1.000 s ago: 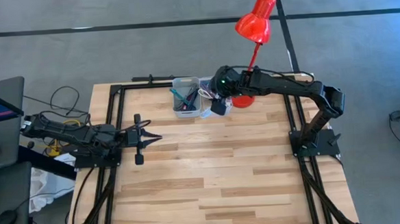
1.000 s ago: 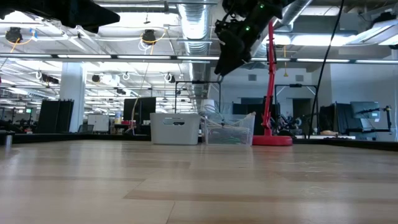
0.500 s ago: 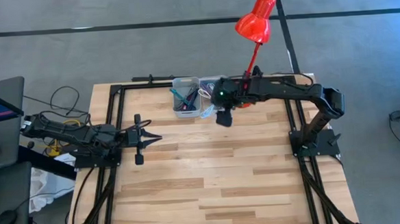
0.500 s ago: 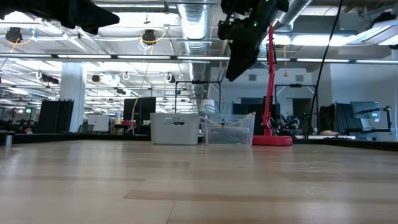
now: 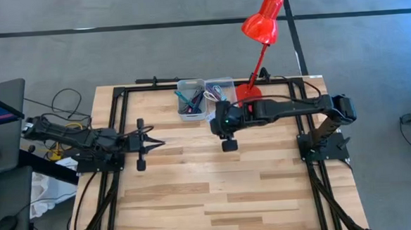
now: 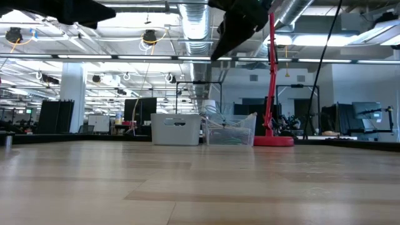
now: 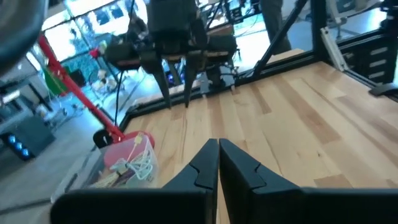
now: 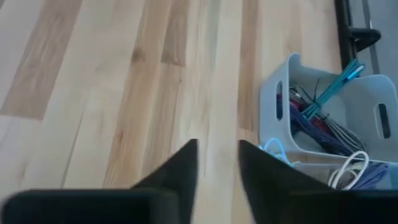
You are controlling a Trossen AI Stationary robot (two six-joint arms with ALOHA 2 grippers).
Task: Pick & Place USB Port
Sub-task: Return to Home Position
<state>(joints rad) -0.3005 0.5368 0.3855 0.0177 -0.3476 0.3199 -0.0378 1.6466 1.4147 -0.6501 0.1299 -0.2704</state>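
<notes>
I cannot make out the USB port in any view. A white bin (image 5: 190,102) and a clear bin (image 5: 219,88), both holding tangled cables, stand on the table at its far side. My right gripper (image 5: 229,145) hangs above the bare wood on the near side of the bins. It is open, and between its fingers (image 8: 217,163) only the table shows. My left gripper (image 5: 160,141) waits at the table's left side, shut (image 7: 218,158) and holding nothing.
A red desk lamp (image 5: 261,24) stands with its base (image 5: 247,96) to the right of the bins. A black frame (image 5: 120,98) runs along the table's left, far and right edges. Bare wood (image 5: 223,184) fills the middle and near half.
My right gripper has swung away from above the bins, toward the table's near edge, and now hangs over bare wood. The bins and their cables have stayed where they were.
</notes>
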